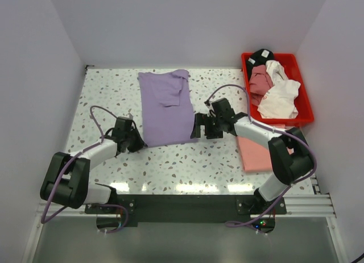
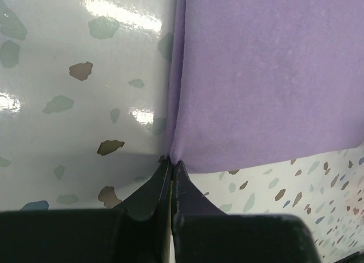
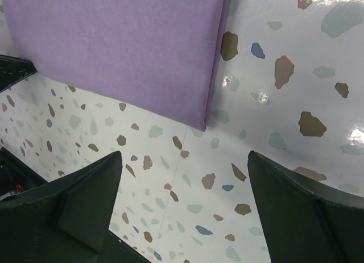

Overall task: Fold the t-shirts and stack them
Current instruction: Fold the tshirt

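Speckled table [image 1: 187,161] — left gripper [image 2: 172,162] on t-shirt [image 2: 267,75]

The speckled table [image 1: 187,161] carries a lavender shirt [image 1: 168,111], a salmon-pink shirt [image 1: 255,155] and a red bin [image 1: 309,107].

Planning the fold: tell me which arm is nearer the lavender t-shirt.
Left. The left arm has its jaws shut on the lavender t-shirt at its near-left corner; the right arm has open jaws just short of the near-right corner.

Robot lab cell, plain white walls [image 1: 187,24], speckled table [image 1: 187,166], aluminium rail [image 1: 307,203]
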Tool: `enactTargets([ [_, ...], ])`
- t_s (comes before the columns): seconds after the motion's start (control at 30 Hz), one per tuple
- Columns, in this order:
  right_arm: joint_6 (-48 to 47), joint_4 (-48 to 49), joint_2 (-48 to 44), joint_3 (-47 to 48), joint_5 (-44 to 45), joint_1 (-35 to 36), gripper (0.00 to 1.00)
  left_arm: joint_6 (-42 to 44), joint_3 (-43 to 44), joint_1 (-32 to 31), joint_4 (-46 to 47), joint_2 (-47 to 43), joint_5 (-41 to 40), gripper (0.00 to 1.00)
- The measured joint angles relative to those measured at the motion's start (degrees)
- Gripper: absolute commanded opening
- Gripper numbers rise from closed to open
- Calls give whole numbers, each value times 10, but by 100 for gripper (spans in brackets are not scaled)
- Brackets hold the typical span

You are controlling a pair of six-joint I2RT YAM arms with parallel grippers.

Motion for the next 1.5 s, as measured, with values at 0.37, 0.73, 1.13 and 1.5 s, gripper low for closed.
enactTargets([
  [0.37, 13, 14, 39, 3, 0, 1, 57, 0, -10, 0, -4, -16, 2, 0],
  [0.73, 8, 19, 107, 47, 2, 13, 34, -1, -15, 0, -2, -18, 6, 0],
  [1.13, 4, 23, 110, 38, 0, 23, 6, -2, -22, 0, -11, -40, 6, 0],
  [1.5, -31, -103, -27, -5, -33, 64, 0, -12, -53, -21, -151, -283, 10, 0],
])
